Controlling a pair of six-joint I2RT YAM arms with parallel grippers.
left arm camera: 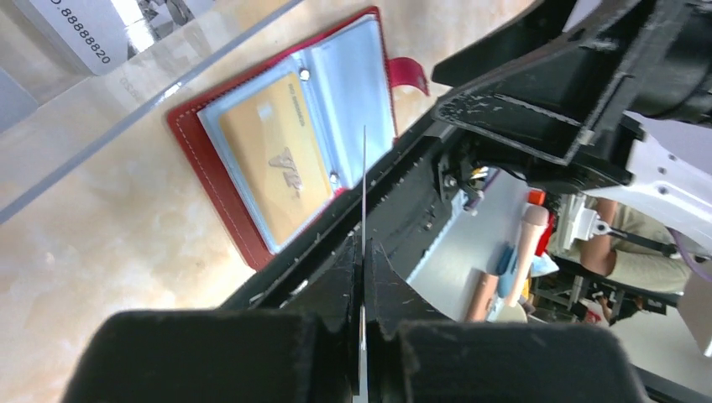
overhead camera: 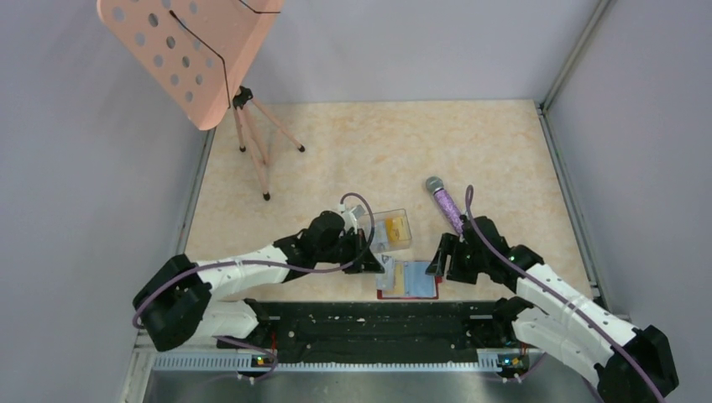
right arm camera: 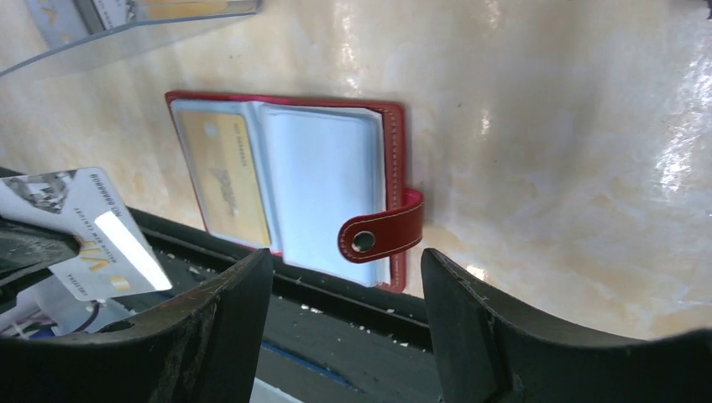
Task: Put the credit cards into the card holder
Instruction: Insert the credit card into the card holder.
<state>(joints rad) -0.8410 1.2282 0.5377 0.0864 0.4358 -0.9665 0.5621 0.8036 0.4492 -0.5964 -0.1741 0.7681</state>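
One yellow card point(right arm camera: 227, 176) is already sleeved in the open holder point(right arm camera: 395, 159). A pale card point(right arm camera: 92, 231) is pinched edge-on in the left gripper point(left arm camera: 363, 252) beside it. The right gripper point(right arm camera: 344, 273) is spread wide, empty. More cards point(overhead camera: 397, 227) are left in the clear box point(overhead camera: 409, 243).

The top camera looks steeply down from high over the near edge of the table point(overhead camera: 378, 143), far enough back to take all of it in. The left wrist camera sits low and close, looking past the left gripper point(left arm camera: 363, 252) at the open card holder point(left arm camera: 357, 84), upper left. The right wrist camera, equally close, sees it centre frame over the right gripper point(right arm camera: 346, 256). All three views share it.
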